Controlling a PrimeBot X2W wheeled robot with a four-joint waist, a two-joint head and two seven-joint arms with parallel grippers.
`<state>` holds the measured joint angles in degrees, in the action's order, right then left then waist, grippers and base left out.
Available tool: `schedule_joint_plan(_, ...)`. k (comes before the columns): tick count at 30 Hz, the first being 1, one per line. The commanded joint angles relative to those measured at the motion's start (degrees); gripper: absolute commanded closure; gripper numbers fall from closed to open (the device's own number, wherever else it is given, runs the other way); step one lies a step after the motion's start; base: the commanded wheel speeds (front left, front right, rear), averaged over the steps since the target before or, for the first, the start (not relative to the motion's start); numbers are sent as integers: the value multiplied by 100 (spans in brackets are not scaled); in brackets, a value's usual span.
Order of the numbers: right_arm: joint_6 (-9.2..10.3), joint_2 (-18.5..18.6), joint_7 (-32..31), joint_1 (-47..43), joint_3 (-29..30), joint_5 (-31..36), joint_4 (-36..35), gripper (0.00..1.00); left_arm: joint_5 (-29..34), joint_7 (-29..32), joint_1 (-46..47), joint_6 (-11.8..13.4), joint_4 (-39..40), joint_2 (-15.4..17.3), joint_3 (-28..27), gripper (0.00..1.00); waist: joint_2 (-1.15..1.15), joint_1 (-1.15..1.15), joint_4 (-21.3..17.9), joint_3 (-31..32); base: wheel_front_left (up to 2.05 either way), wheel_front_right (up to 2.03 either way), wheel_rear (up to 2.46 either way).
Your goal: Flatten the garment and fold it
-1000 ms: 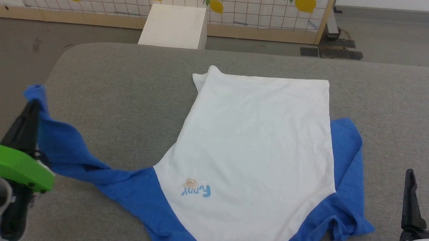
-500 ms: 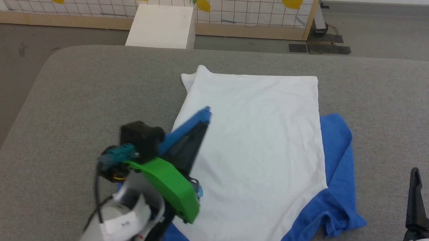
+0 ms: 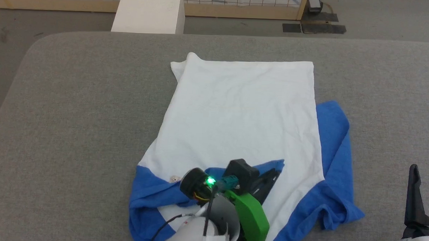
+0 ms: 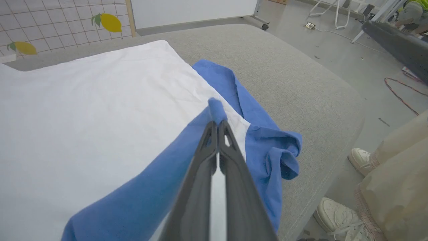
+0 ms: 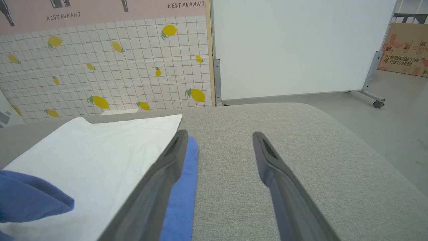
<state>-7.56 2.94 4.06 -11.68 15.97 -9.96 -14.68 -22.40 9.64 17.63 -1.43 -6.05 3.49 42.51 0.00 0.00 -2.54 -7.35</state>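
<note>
Scene: a shirt (image 3: 236,114) lies on a grey table (image 3: 75,112), hem at the far side, collar end nearest the robot.
Left arm: the left gripper (image 4: 217,126) has its fingers pinched together on the tip of the blue left sleeve (image 4: 150,187), held over the white body near the collar end.
Right arm: the right gripper (image 5: 219,134) has its fingers wide apart, holding nothing, well above bare table off the shirt's right edge.
Long axis: the body runs straight away from the robot; the held sleeve crosses it, pointing toward the right side.
Loose end: the right sleeve (image 3: 333,139) is bunched on the table outside the body's right edge, just left of the right gripper's fingers.
Nearer arm: neither, clearly, for that loose sleeve.
Step, as judged: the left sleeve is being laid inward and release looks due; the right sleeve is not yet folded.
</note>
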Motion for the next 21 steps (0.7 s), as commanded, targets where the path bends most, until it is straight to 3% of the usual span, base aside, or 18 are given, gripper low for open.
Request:
schedule_joint_plan(1, 8, -6, -3, 109, -21, 42, -20, 0, 97, -108, 193, -35, -219, -35, 119, 100, 0, 0, -75, -114, 0, 0, 0)
schedule_joint_plan(6, 8, -6, 24, 207, -22, 28, 17, 0, 78, -302, 474, -127, -1136, -57, 756, 100, 0, 0, -143, -270, 0, 0, 0)
schedule_joint_plan(13, 8, -6, 63, 289, 5, 16, 90, 0, -482, -158, 637, -235, -1581, -60, 1627, 100, 0, 0, -157, -354, 0, 0, 0)
schedule_joint_plan(16, 8, -6, 70, 322, -7, 8, 135, 0, -650, -183, 746, -162, -1723, -60, 1820, 100, 0, 0, -154, -342, 0, 0, 0)
schedule_joint_plan(17, 8, -6, 73, 325, -13, 7, 146, 0, -703, -216, 771, -125, -1755, -60, 1851, 95, 0, 0, -152, -331, 0, 0, 0)
schedule_joint_plan(19, 8, -6, 76, 325, -22, 5, 165, 0, -824, -328, 836, -22, -1793, -60, 1904, 15, 0, 0, -145, -303, 0, 0, 0)
schedule_joint_plan(20, 8, -6, 75, 324, -21, 7, 175, 0, -904, -397, 871, 35, -1796, -60, 1921, 0, 0, 0, -136, -283, 0, 0, 0)
schedule_joint_plan(21, 8, -6, 73, 321, -19, 10, 181, 0, -979, -460, 896, 81, -1783, -60, 1926, 0, 0, 0, -128, -268, 0, 0, 0)
